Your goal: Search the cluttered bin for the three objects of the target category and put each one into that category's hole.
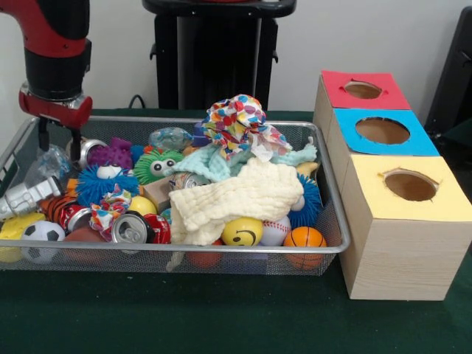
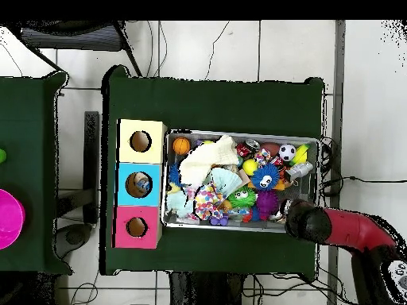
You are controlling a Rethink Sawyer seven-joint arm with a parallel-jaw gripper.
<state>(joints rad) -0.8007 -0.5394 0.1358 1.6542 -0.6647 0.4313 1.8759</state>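
Note:
A wire mesh bin (image 1: 333, 247) is packed with clutter. On top lie a cream cloth (image 1: 243, 195), a polka-dot cloth (image 1: 234, 118) and a pale teal cloth (image 1: 210, 161). Along the front sit a soccer ball (image 1: 41, 234), a yellow smiley ball (image 1: 242, 232), a baseball (image 1: 277, 230) and a basketball (image 1: 304, 237). A silver-topped red can (image 1: 133, 227) lies front left among fuzzy spiky toys, one blue (image 1: 103, 181) and one green (image 1: 156, 166). My gripper (image 1: 60, 141) hangs open above the bin's far left corner, holding nothing. In the overhead view the arm (image 2: 306, 221) covers it.
Three wooden boxes with round holes stand beside the bin: red top (image 1: 335, 80), blue top (image 1: 346, 127), yellow top (image 1: 372, 173). In the overhead view something pale shows inside the blue box's hole (image 2: 141, 184). A magenta disc (image 2: 8, 218) lies on a separate table.

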